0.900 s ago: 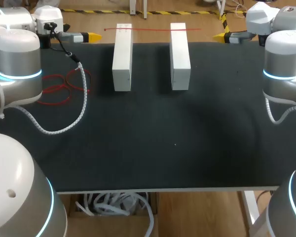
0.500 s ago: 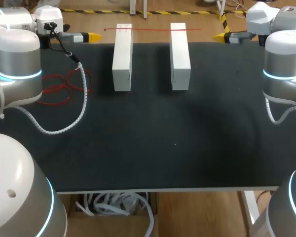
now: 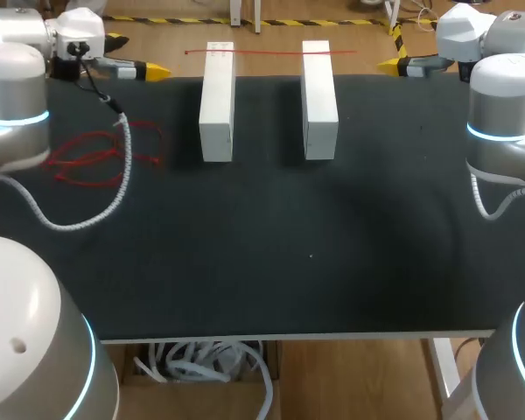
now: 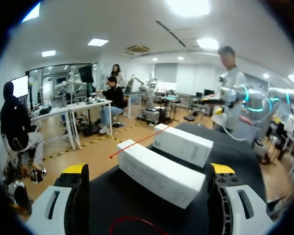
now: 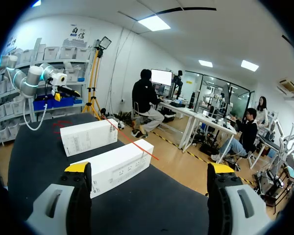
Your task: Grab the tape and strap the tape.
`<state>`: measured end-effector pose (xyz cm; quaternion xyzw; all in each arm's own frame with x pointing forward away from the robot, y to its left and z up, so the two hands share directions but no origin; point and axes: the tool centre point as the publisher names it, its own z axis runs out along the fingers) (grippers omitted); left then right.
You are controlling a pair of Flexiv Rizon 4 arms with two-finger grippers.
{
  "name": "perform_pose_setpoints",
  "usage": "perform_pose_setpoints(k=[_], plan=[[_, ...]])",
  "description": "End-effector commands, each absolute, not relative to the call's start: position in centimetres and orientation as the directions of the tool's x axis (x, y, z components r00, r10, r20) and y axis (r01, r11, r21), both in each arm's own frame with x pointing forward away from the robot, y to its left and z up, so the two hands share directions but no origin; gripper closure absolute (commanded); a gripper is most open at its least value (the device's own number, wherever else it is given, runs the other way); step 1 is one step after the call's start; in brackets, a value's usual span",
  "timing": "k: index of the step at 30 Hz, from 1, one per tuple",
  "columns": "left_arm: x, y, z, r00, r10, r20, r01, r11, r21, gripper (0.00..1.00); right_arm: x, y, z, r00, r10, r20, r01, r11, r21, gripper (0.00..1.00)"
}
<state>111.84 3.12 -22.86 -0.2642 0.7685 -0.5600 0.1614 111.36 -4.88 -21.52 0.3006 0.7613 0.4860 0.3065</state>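
Tabletop, black and matte point(image 3: 271, 254), carries everything. Our silver left arm point(image 3: 13, 96) and silver right arm point(image 3: 505, 105) come in at the far corners and face each other along the far edge.

White rectangular block on our left point(image 3: 217, 101) and white rectangular block on our right point(image 3: 319, 99) lie parallel with a gap between. We judge they serve as supports, so that a strand can span the gap and be reached from either side.

Left hand point(image 3: 156, 70) hangs just outside the left block's far end, fingers wide apart, nothing in them. Right hand point(image 3: 389, 64) mirrors it beyond the right block, fingers likewise spread and empty.

Loose red tape loops point(image 3: 96, 153) lie tangled on the tabletop beside the left arm, apart from the blocks. We don't take them for the supply to be grabbed.

Thin red tape strand point(image 3: 271, 52) runs straight across both blocks' far ends and overhangs each a little. It looks narrow, stiff and strap-like. Nothing grasped yet.
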Motion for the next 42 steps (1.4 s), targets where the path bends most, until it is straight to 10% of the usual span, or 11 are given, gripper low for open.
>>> perform_pose_setpoints(k=[1, 12, 21, 23, 30, 42], plan=[[116.0, 4.3, -23.7, -0.914, -0.395, 0.087, -0.193, 0.236, -0.952, 0.00, 111.4, -4.9, -21.6, -0.632, 0.755, -0.174, 0.159, 0.346, 0.924, 0.00], [121.8, 1.7, -25.4, -0.979, -0.202, 0.035, -0.090, 0.272, -0.958, 0.00, 111.4, -4.9, -21.6, -0.632, 0.755, -0.174, 0.159, 0.346, 0.924, 0.00], [124.9, 0.1, -26.3, -0.985, -0.166, 0.047, -0.087, 0.240, -0.967, 0.43, 111.4, -4.9, -21.6, -0.632, 0.755, -0.174, 0.159, 0.346, 0.924, 0.00], [125.2, 0.0, -26.5, -0.986, -0.157, 0.052, -0.089, 0.234, -0.968, 0.28, 111.4, -4.9, -21.6, -0.632, 0.755, -0.174, 0.159, 0.346, 0.924, 0.00], [126.1, -0.4, -27.3, -0.986, -0.152, 0.062, -0.095, 0.216, -0.972, 0.47, 111.4, -4.9, -21.6, -0.632, 0.755, -0.174, 0.159, 0.346, 0.924, 0.00], [126.6, -1.4, -28.3, -0.983, -0.163, 0.081, -0.108, 0.168, -0.980, 0.35, 111.4, -4.9, -21.6, -0.632, 0.755, -0.174, 0.159, 0.346, 0.924, 0.00]])
